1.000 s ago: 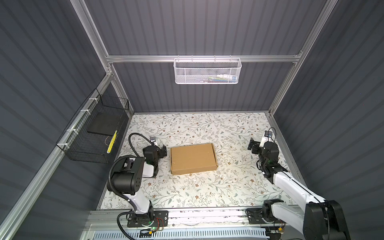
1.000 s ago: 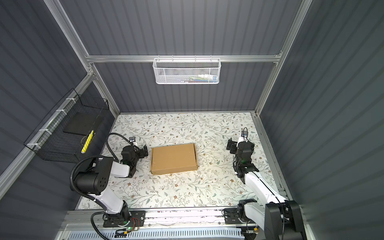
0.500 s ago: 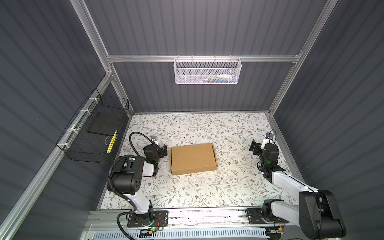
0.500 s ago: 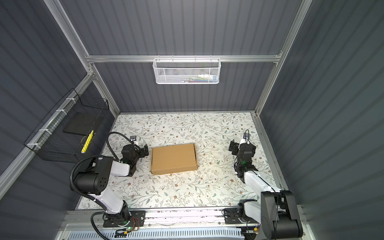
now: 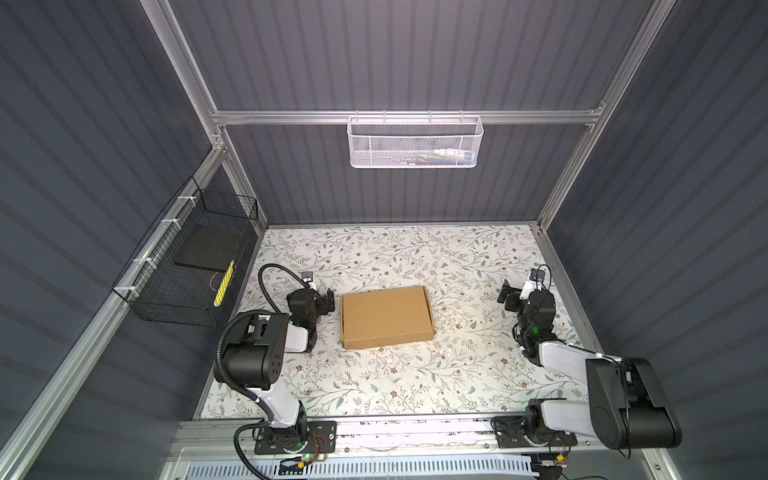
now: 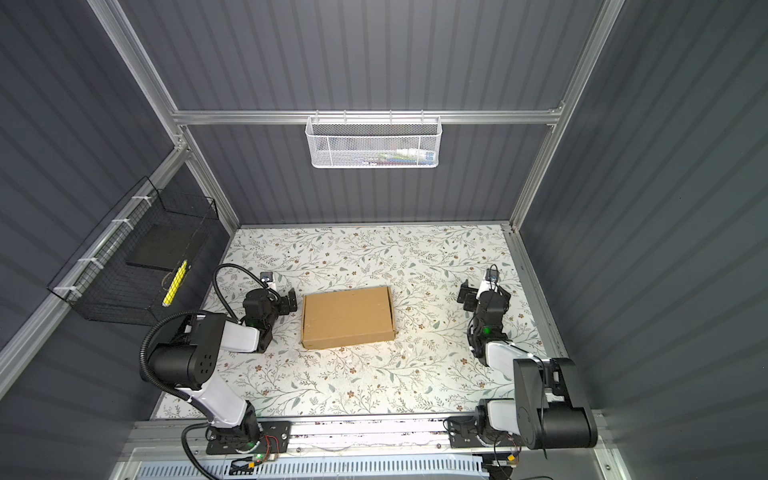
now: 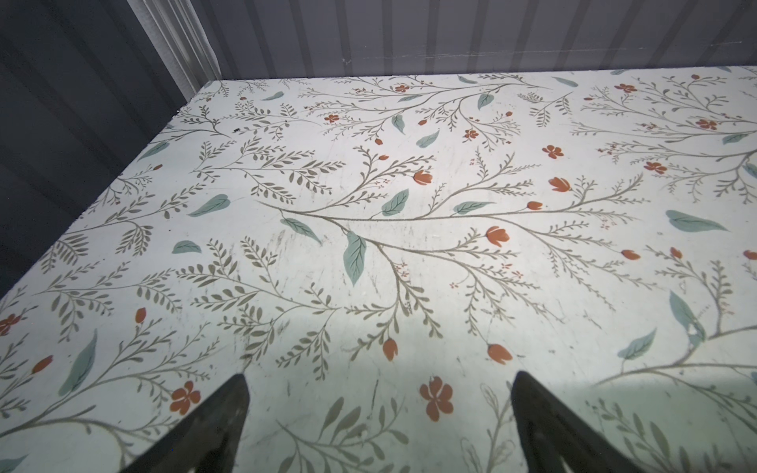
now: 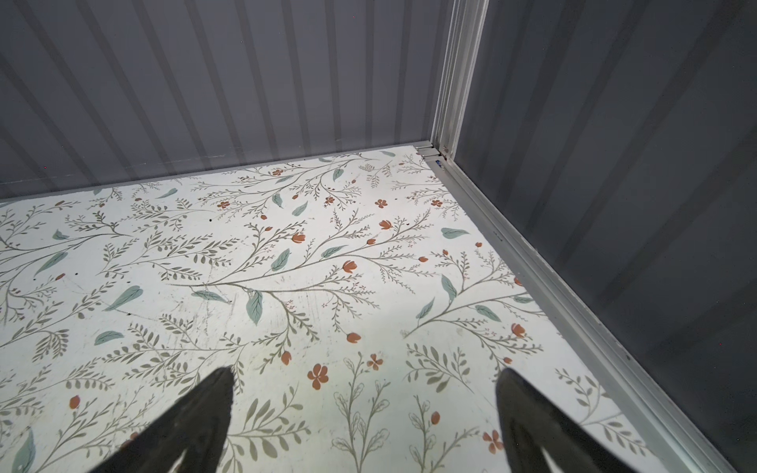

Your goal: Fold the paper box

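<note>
The paper box (image 5: 386, 318) (image 6: 347, 318) lies on the table's middle as a closed, shallow brown cardboard box with its lid down. My left gripper (image 5: 322, 300) (image 6: 286, 302) sits low just left of the box, apart from it, and is open. My right gripper (image 5: 521, 293) (image 6: 473, 297) is open near the table's right edge, well clear of the box. In the left wrist view the left gripper (image 7: 379, 381) has only flowered tabletop between its dark fingers. The right gripper (image 8: 364, 376) looks the same in the right wrist view. Neither wrist view shows the box.
The flowered table (image 5: 374, 374) is walled by grey panels on three sides. A black wire basket (image 5: 187, 266) on the left wall holds a black slab (image 5: 208, 245) and a yellow item (image 5: 224, 282). A white mesh basket (image 5: 413, 143) hangs on the back rail.
The right arm has folded back toward its base, while its gripper stays near the right edge. The left gripper has stayed in place beside the box. The box has not moved.
</note>
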